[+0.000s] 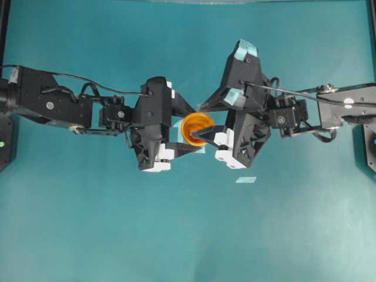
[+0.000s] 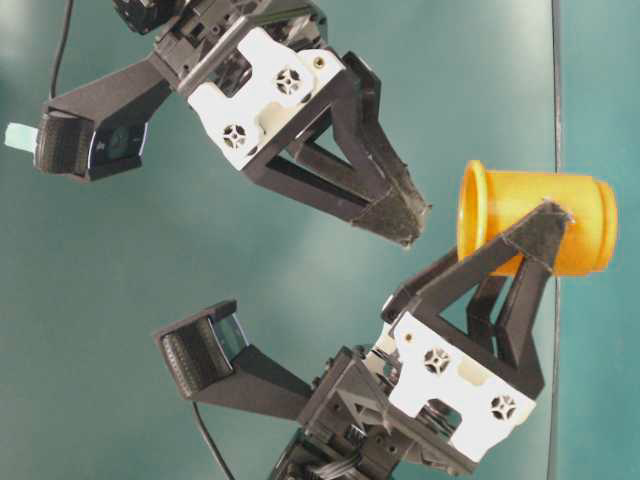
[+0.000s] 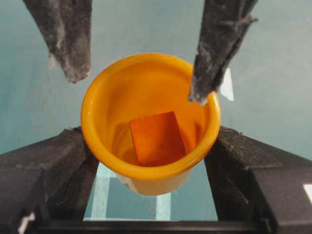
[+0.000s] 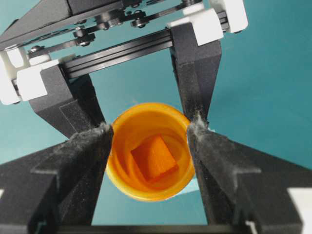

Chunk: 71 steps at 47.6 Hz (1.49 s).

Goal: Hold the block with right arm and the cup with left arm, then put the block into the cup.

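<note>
The cup point(image 3: 150, 122) is the thing in the middle, so everything here is told from it. It is small, round and yellow-orange, and it is held up in the air above the teal bench point(image 1: 188, 235).

The left hand point(image 3: 151, 161) is closed part way on the cup. Its two black fingers point(image 3: 53, 165) press on the cup's outer wall, one on each side. In the view from table level the cup lies tipped on its side, with its open mouth turned toward the other hand.

The block point(image 3: 157, 137) is inside the cup. It is a little orange cube, and it rests on the cup's bottom, tilted a bit. Nothing is gripping it.

The right hand point(image 3: 136, 73) is at the cup's mouth. It stands wide open and has hold of nothing. From the left wrist camera, one of its fingertips point(image 3: 207, 83) sits just at the cup's rim, and the other is beside the rim on the outside. From above, one right finger reaches over the cup's opening.

On the bench, under the cup, there are pale blue tape lines point(image 3: 102, 190). A short pale blue tape strip point(image 1: 245, 180) lies on the bench a bit away from the cup, on the right arm's side.
</note>
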Tool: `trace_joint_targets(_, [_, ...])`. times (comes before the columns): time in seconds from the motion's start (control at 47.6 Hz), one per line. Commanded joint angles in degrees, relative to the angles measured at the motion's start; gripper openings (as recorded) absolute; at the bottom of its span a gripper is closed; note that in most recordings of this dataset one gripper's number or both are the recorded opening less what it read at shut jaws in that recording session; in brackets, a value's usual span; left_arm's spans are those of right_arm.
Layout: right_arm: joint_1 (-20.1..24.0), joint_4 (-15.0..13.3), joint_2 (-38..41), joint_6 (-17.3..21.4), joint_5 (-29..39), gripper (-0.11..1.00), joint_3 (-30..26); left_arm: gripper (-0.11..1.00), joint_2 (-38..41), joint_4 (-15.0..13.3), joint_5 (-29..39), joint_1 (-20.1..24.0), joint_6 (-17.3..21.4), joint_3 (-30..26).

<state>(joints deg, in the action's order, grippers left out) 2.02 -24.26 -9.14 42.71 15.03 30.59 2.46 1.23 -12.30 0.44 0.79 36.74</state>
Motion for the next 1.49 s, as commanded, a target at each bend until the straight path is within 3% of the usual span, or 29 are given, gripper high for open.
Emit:
trace_joint_targets(0.0, [-0.18,-0.18,-0.79,-0.09,-0.18,0.64,-2.02,0.65,-1.05,0.18,-0.26,0.0,0.0,-0.62])
trace_joint_targets(0.735, [-0.97,-0.18,-0.79,-0.26,-0.09,0.64,-2.55,0.65,-1.05,0.18,-0.26,0.0,0.0,-0.53])
trace_joint_targets(1.156, [-0.97,-0.26,-0.79,-0.35,6.86,0.64,-2.64,0.65,-1.05,0.18,-0.26,0.09,0.0,-0.62])
trace_joint_targets(1.471, [-0.97,-0.18,-0.79,-0.35,6.06,0.64,-2.9,0.65,-1.05,0.18,-0.26,0.0,0.0,-0.62])
